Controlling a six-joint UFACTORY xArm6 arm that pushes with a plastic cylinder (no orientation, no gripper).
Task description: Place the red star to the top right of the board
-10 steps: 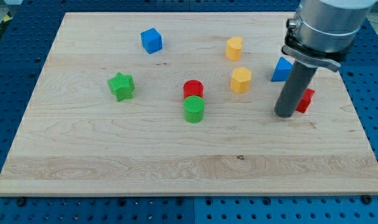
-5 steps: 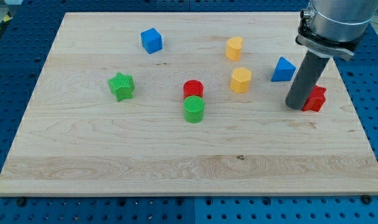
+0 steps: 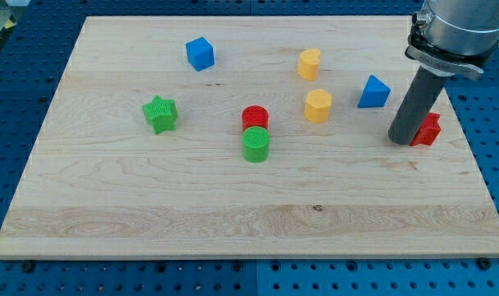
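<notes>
Nearest the view's bottom the table (image 3: 233, 222) carries nothing, so our trouble lies farther up. Our tool is a plain rod with nothing to open or close; our tip (image 3: 401, 140) rests on the table touching the left side of the red star (image 3: 427, 130), which sits near the view's right edge, about mid-height. From this side we can only push the star toward the view's right, and the edge is close: we judge that any more of that push could send it off the table. The goal is the top right corner, so we would need to get below the star and push toward the view's top. Since the star's points give an uneven face, an off-centre push could spin it or let it slip past the rod. Just up and left stands the blue triangle (image 3: 374, 91); swinging round on that side could knock it. Farther off, the green cylinder (image 3: 256, 144) touching the red cylinder (image 3: 255, 117), the two yellow blocks (image 3: 317, 106) (image 3: 309, 63), the green star (image 3: 159, 113) and the blue cube (image 3: 200, 53) seem out of harm's way.
</notes>
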